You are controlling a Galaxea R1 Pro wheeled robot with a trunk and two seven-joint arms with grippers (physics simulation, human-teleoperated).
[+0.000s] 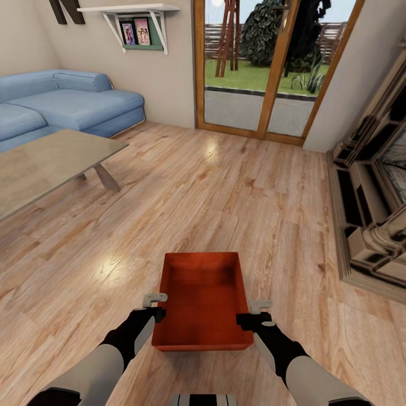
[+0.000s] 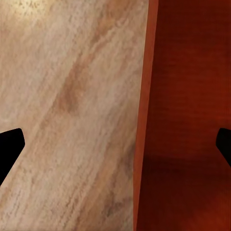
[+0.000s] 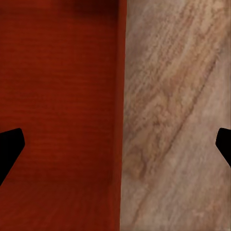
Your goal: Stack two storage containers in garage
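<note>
Bin (image 1: 203, 301), orange-red and open-topped, sits between the two arms over the wood floor (image 1: 237, 186) of the living room. The left gripper (image 1: 155, 307) straddles the bin's left wall, the right gripper (image 1: 254, 313) its right wall. In both wrist views the fingers (image 2: 9, 144) stand wide apart, one inside the bin, one outside over the planks, not pressed to the wall. Sofa (image 1: 62, 104), table (image 1: 45, 163) and glass doors (image 1: 265, 67) lie ahead.
</note>
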